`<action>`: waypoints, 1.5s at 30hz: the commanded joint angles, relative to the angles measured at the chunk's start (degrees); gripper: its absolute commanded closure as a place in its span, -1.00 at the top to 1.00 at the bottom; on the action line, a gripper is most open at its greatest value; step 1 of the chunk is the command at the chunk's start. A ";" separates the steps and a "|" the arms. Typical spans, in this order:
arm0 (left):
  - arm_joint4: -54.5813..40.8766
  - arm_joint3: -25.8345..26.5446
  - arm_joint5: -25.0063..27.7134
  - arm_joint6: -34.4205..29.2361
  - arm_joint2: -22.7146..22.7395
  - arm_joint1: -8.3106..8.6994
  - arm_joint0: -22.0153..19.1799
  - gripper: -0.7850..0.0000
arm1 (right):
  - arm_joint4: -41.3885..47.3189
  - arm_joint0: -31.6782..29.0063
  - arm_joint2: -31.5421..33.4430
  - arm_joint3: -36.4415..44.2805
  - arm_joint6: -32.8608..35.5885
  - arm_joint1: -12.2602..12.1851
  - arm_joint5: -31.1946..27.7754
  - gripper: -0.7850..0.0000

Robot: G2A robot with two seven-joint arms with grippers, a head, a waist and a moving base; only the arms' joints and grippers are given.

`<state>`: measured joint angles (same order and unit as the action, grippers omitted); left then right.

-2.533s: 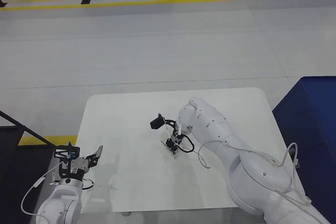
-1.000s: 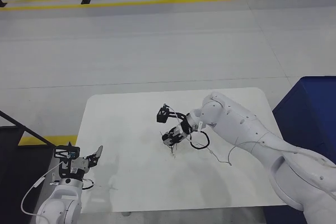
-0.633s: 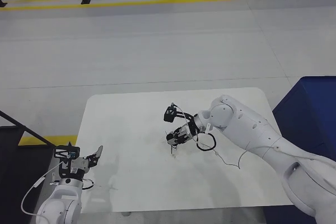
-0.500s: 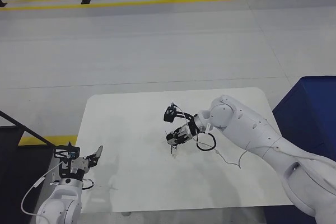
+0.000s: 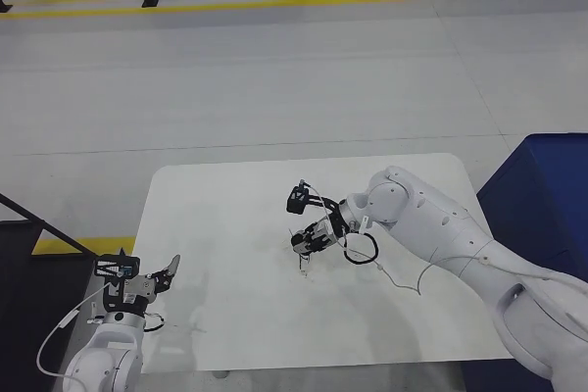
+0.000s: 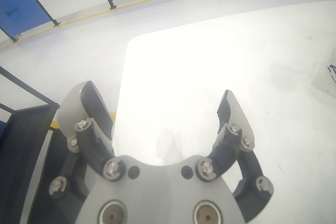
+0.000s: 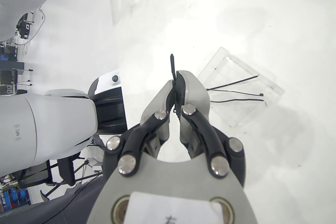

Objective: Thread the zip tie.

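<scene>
My right gripper (image 7: 175, 78) is shut on a black zip tie (image 7: 172, 63), whose end sticks out past the fingertips. It hangs just above a clear plastic tray (image 7: 273, 89) that holds three more black zip ties (image 7: 236, 82). From above, the right gripper (image 5: 304, 241) sits near the middle of the white table (image 5: 225, 216), over the tray (image 5: 304, 261). My left gripper (image 6: 157, 93) is open with nothing between its fingers, off the table's front left corner (image 5: 167, 269).
The tray's corner (image 6: 325, 75) lies far from the left gripper across bare white tabletop. A blue bin (image 5: 559, 216) stands beside the table's right edge. A loose white cable (image 5: 402, 284) trails from the right arm over the table.
The right arm swung its elbow out to the right and its gripper shifted slightly right over the tray, then held still for the last half second. The left arm has not moved.
</scene>
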<state>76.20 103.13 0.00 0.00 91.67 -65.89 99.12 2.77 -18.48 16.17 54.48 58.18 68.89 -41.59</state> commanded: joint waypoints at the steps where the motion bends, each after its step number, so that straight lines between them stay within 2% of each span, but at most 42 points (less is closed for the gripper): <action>1: 0.00 0.00 0.00 0.00 0.00 0.00 0.00 1.00 | 0.00 0.00 0.00 0.00 0.00 0.00 0.00 -1.00; 9: 0.00 0.00 0.00 0.00 0.00 0.00 0.00 1.00 | 0.00 0.00 0.00 0.00 0.00 0.00 0.00 -1.00; 11: 0.00 0.00 0.00 0.00 0.00 0.00 0.00 1.00 | -1.39 -0.70 0.37 1.50 -2.44 0.04 -0.04 -1.00; 16: 0.00 0.00 0.00 0.00 0.00 0.00 0.00 1.00 | -0.13 -3.24 2.44 4.33 -8.91 0.16 -11.87 -1.00; 20: 0.00 0.00 0.00 0.00 0.00 0.00 0.00 1.00 | -2.03 -4.16 3.43 4.97 -14.09 1.14 -15.78 -1.00; 28: 0.00 0.00 0.00 0.00 0.00 0.00 0.00 1.00 | -1.15 -4.78 4.25 5.04 -16.81 1.46 -16.38 -1.00; 31: -7.79 3.26 8.55 -1.36 -1.17 -0.07 1.88 1.00 | 0.99 -5.79 8.47 7.67 -22.11 0.42 -16.41 -1.00; 33: -12.81 5.81 10.32 0.01 -0.97 -0.24 3.62 1.00 | -0.51 -7.21 11.36 10.41 -23.83 -0.82 -16.41 -1.00; 35: -22.81 7.69 13.74 0.03 -3.08 -0.68 5.53 1.00 | -3.38 -8.75 13.98 13.40 -24.52 -2.13 -16.41 -1.00; 37: -23.64 9.08 13.72 0.51 -3.66 -0.80 6.21 1.00 | -4.63 -10.03 15.48 14.96 -25.39 -2.85 -16.41 -1.00; 45: -21.98 9.40 13.47 0.85 -3.98 -0.79 6.47 1.00 | -4.57 -10.25 15.50 15.11 -25.63 -2.84 -16.18 -1.00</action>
<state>54.34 112.53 13.47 0.85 87.70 -66.68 105.59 -1.85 -28.52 31.65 69.46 32.79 66.04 -57.99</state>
